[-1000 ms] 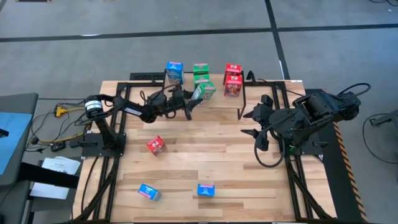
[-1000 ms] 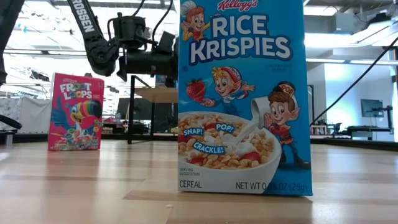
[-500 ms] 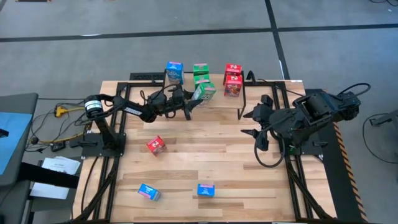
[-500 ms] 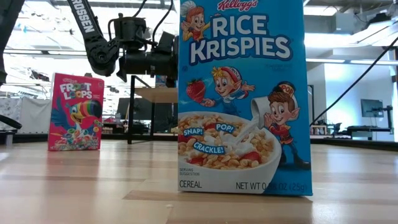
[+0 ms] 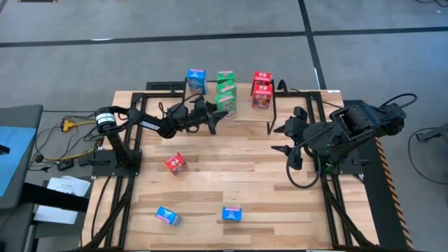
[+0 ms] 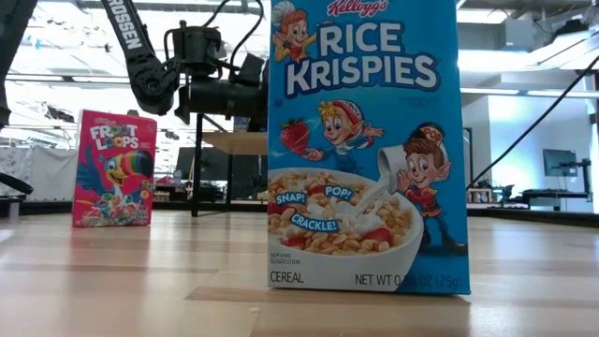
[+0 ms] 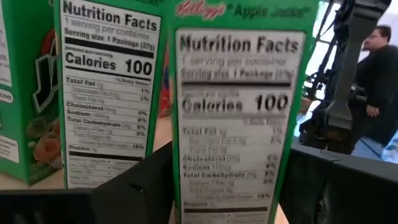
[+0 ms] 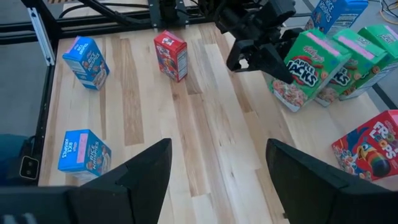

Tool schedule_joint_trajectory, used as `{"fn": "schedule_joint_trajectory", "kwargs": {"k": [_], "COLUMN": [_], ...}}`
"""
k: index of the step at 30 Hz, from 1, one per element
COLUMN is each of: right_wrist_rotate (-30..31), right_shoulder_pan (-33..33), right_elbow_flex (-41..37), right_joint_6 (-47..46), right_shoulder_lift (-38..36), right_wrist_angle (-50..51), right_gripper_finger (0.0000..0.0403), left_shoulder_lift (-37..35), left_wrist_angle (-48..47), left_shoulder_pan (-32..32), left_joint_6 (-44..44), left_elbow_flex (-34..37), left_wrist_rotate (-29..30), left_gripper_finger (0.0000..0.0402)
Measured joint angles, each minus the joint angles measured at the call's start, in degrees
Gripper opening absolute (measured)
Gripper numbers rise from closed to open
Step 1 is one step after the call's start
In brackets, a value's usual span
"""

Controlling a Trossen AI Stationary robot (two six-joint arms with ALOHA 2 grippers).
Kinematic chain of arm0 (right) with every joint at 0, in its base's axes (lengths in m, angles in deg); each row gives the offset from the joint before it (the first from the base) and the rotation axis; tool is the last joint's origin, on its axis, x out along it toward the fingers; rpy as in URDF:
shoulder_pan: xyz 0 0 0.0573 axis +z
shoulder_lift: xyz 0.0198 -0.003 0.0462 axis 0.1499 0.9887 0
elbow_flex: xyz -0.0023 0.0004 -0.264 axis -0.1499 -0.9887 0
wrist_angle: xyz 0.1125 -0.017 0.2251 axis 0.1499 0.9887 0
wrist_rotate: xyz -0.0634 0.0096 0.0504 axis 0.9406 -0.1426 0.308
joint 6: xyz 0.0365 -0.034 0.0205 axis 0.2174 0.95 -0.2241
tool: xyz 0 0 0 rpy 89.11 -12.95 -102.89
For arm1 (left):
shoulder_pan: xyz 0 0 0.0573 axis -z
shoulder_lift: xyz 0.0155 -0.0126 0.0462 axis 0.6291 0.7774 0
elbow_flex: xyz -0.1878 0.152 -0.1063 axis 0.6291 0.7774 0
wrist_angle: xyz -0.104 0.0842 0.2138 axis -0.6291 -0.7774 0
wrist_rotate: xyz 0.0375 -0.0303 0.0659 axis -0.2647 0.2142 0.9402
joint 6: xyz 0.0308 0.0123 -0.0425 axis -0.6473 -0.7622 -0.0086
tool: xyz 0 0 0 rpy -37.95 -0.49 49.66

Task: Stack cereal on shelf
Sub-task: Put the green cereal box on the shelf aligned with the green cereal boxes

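Observation:
My left gripper (image 5: 215, 116) is opening around a green cereal box (image 5: 227, 104) that stands upright in line with two other green boxes (image 5: 225, 84) at the table's far edge. A blue box (image 5: 196, 80) and two red boxes (image 5: 261, 89) stand in the same far row, on the shelf, whose board (image 6: 234, 142) shows in the low view. One red box (image 5: 175, 162) and two blue boxes (image 5: 166, 215) (image 5: 232, 213) lie on the tabletop. My right gripper (image 5: 292, 140) hangs open over the table's right side. My left gripper has the green box between its two parted fingers (image 7: 146, 186), one by each broad face, with the nutrition side panel (image 7: 239, 124) turned toward the wrist. The fingers come level from the table's left. The box stands upright (image 8: 305, 68); whether its base rests on the wood, I cannot tell.
The second green box (image 7: 106, 93) stands close beside the one between the left gripper's fingers. In the low view a blue box (image 6: 365, 150) fills the foreground and a red box (image 6: 114, 168) stands to its left. Open wood lies mid-table (image 5: 238, 168). A person (image 7: 379, 68) is beyond the table.
The left gripper has turned the green box from a tilt to upright, into line with the other two green boxes. It has let go of the box.

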Motion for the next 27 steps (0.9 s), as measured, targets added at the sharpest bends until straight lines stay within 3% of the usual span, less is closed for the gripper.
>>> {"fn": "schedule_joint_trajectory", "kwargs": {"k": [10, 27], "right_wrist_rotate": [-0.13, -0.13], "right_shoulder_pan": [-0.02, -0.02], "right_elbow_flex": [0.02, 0.02], "right_joint_6": [-0.04, 0.05], "right_shoulder_lift": [0.01, 0.01], "right_wrist_angle": [0.00, 0.02], "right_gripper_finger": [0.0286, 0.0286], "left_shoulder_lift": [0.00, -0.01], "left_wrist_angle": [0.24, 0.07], "left_shoulder_pan": [0.63, 1.27], "left_joint_6": [-1.38, -3.95], "left_elbow_flex": [0.00, -0.02], "left_wrist_rotate": [-2.37, 1.35], "left_gripper_finger": [0.0210, 0.0210]}}
